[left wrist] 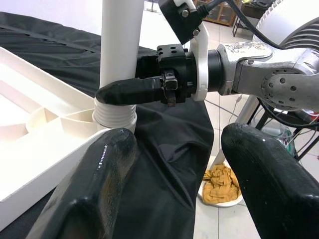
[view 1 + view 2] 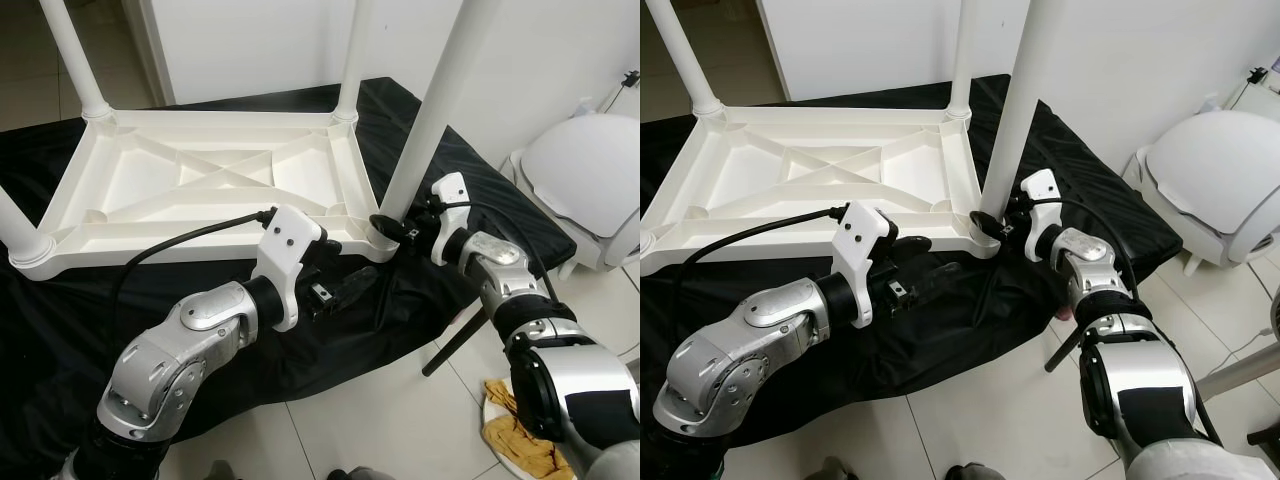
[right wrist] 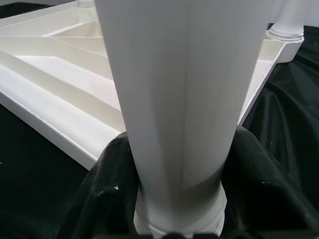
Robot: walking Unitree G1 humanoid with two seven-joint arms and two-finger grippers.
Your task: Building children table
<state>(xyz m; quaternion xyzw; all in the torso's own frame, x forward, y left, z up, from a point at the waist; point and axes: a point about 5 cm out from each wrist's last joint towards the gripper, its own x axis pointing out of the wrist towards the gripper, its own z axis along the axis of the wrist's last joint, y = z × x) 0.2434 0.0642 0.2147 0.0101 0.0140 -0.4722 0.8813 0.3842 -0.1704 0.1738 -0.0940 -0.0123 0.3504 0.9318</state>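
Observation:
A white plastic children's table (image 2: 200,170) lies upside down on a black cloth (image 2: 330,340), with its legs pointing up. The near right leg (image 2: 430,110) stands in its corner socket. My right gripper (image 2: 392,226) is shut on the base of this leg, one finger (image 1: 129,91) lying across it just above the ribbed collar. The right wrist view looks straight at the leg (image 3: 184,99) from close by. My left gripper (image 2: 350,285) hovers open over the cloth just in front of the table's near edge, pointing at that corner with nothing between its fingers (image 1: 84,189).
Other legs stand at the far left (image 2: 75,55), far right (image 2: 352,60) and near left (image 2: 15,230) corners. A white rounded object (image 2: 590,180) sits on the right. On the tiled floor lies a plate with a yellow cloth (image 2: 515,430). A dark rod (image 2: 455,345) slants down from under the cloth.

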